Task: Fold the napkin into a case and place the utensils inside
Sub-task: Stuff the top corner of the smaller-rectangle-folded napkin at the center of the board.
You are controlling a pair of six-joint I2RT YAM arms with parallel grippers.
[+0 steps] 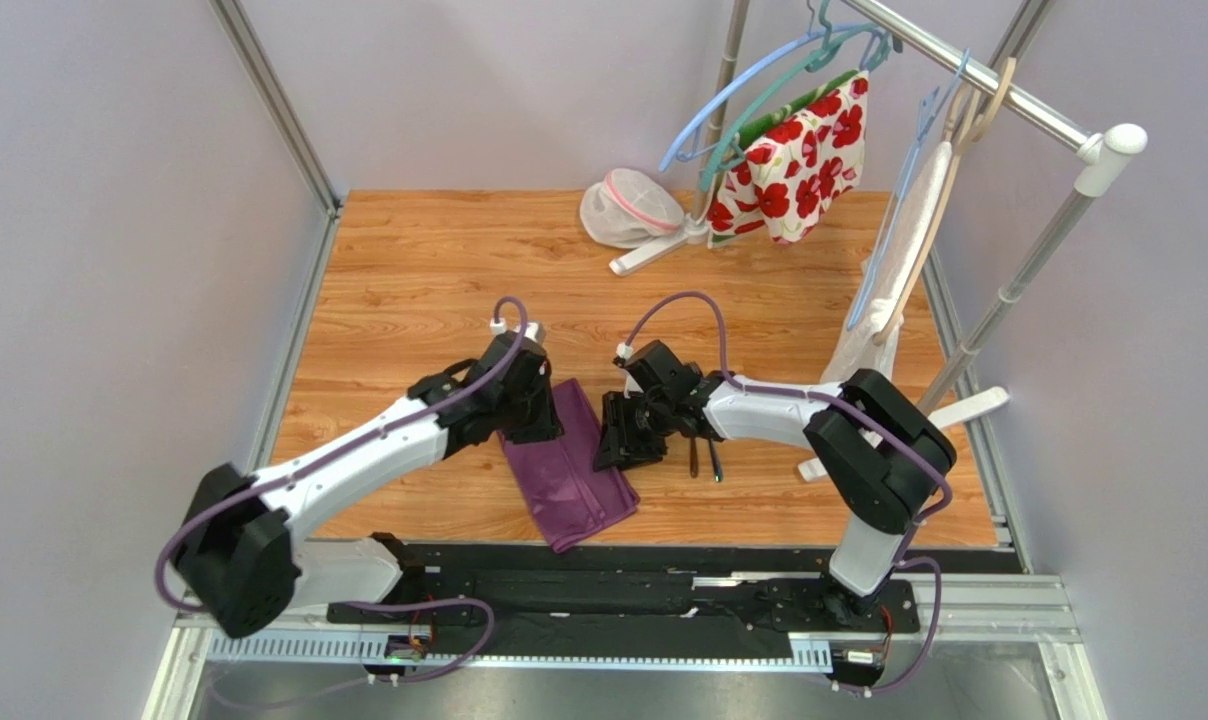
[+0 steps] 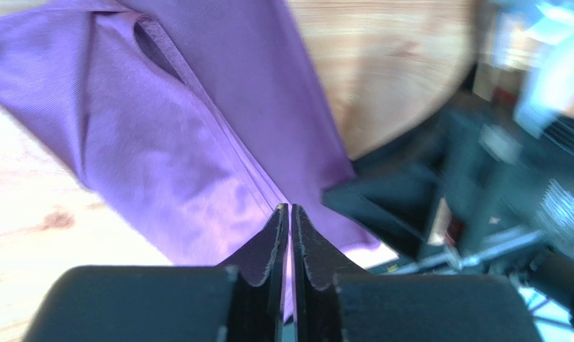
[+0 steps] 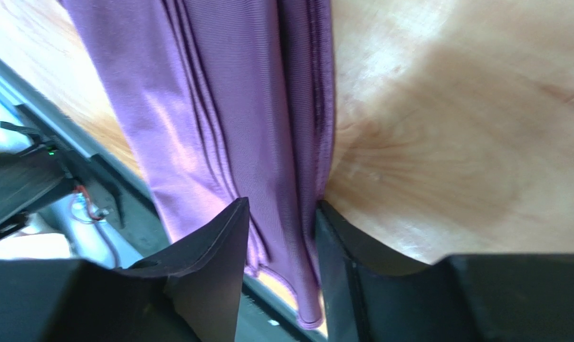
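Napkin (image 1: 570, 468) lay as a folded strip on the counter (image 1: 400, 270) between the arms; utensils (image 1: 703, 455) sat just right of it, under the right arm. I judged the main risk to be the layers slipping or the fold opening if either arm pulled unevenly. Left end effector (image 2: 290, 214) was shut and empty above the cloth's middle fold; right end effector (image 3: 283, 235) was narrowly parted, straddling the right-hand hem; both arms reached inward, low.

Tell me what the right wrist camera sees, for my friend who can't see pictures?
The right end effector has its two black fingers around the edge folds of the purple napkin, which lies on a wooden table. Dark equipment shows at the left edge.
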